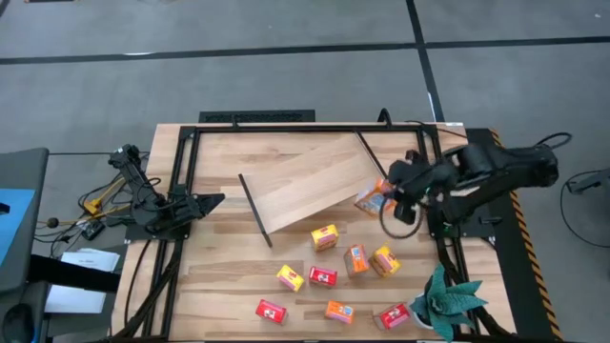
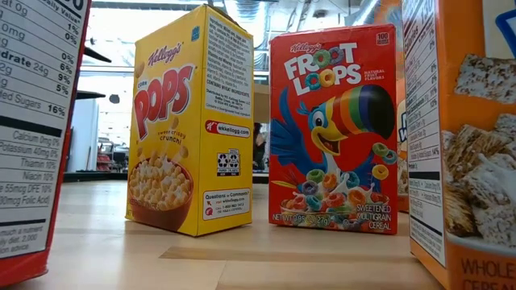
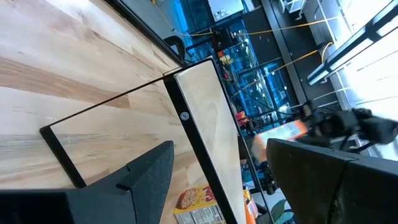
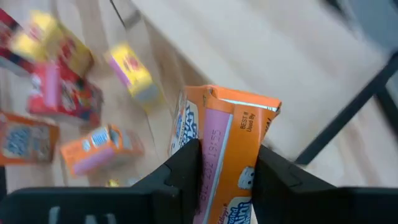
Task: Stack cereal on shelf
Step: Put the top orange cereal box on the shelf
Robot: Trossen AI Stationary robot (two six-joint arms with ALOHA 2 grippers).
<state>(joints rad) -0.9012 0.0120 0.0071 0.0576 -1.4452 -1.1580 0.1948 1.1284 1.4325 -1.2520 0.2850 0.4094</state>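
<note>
Right end effector (image 4: 227, 163) clamps an orange cereal box (image 4: 227, 140) stamped "BEST".

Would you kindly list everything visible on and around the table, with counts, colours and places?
Shelf: one, light wood with black rod ends, lying askew on the table's far half.
Held cereal box: one, orange, at the shelf's right end.
Loose cereal boxes: eight, orange, yellow and red, scattered on the near half.
Table: one, wooden with black rails.
Plant: one, green, near right corner.
Left gripper: open, idle at the left edge.
Right gripper: shut on the orange box.
</note>
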